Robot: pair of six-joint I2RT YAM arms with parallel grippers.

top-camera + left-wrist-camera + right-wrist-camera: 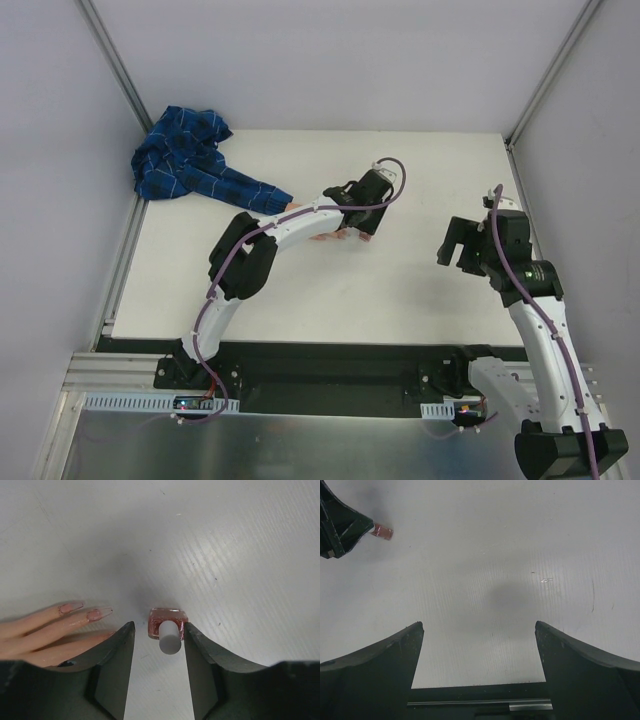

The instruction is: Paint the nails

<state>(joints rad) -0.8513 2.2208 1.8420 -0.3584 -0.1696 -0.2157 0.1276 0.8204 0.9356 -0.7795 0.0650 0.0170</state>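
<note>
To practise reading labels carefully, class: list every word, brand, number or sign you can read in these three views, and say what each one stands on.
No text can be read in any view.
Polish bottle: no label or brand shows on its pinkish glass.
Blue plaid sleeve: pattern only, no writing.
Small part by the left arm's base: any marking is too small to read.

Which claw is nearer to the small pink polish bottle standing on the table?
Left. The polish bottle stands between the left claw's fingers, beside the fake hand. The right claw hangs open, far off to the bottle's right.
</note>
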